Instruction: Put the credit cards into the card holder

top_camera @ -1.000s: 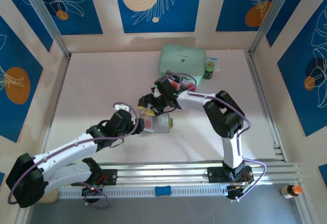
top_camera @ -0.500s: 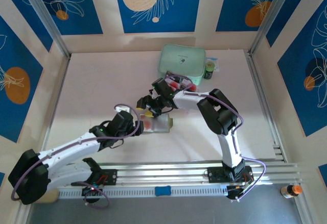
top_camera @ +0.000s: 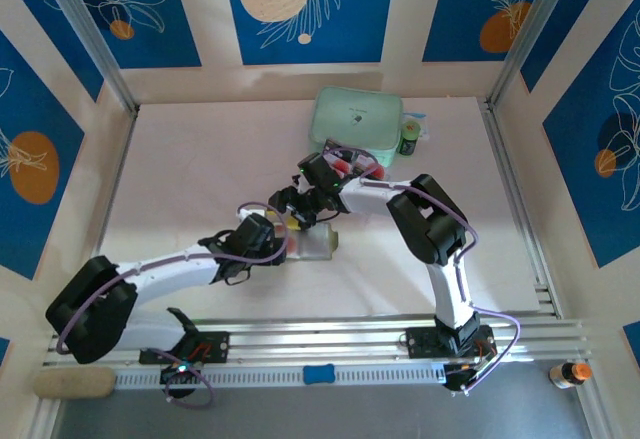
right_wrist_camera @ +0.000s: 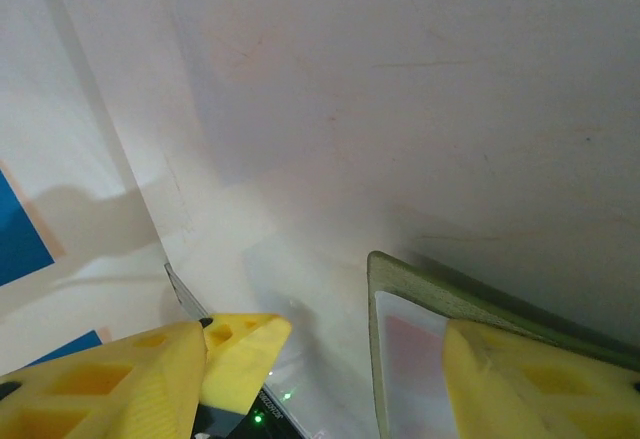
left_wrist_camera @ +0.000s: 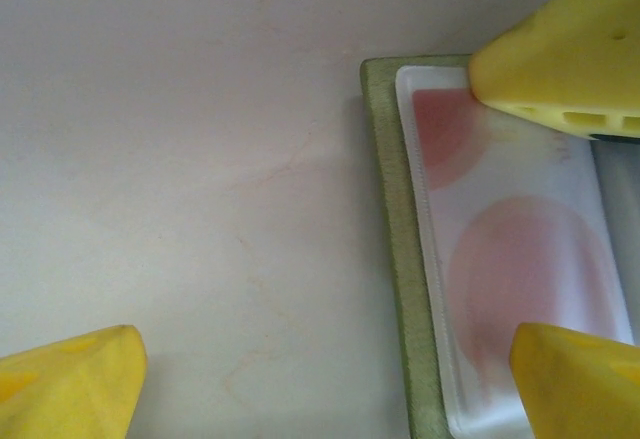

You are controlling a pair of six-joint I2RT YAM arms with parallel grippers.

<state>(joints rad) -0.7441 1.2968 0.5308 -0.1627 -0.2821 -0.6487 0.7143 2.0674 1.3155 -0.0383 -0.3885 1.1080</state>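
The left gripper (left_wrist_camera: 320,389) is seen spread wide and low over the table (left_wrist_camera: 180,159). One yellow fingertip is placed above bare surface and the other above the card holder (left_wrist_camera: 388,259), so that the holder's olive edge lies between the jaws. A credit card (left_wrist_camera: 515,279), its red circles dimmed by a cloudy pocket, is shown lying flat inside the holder. The right gripper (right_wrist_camera: 320,359) is held partly open, with nothing clamped between its fingers. One of its fingertips is positioned over the holder's far corner and the other off its edge, above the table. From above, both grippers are pictured close together at the holder, which lies near the middle of the table. The left arm (top_camera: 170,271) is stretched in from the near left, and the right arm (top_camera: 430,224) is folded over from the near right. A mint-green zip case (top_camera: 357,119) is set by the far wall, well apart from the holder, with a small dark bottle (top_camera: 410,141) just to its right.
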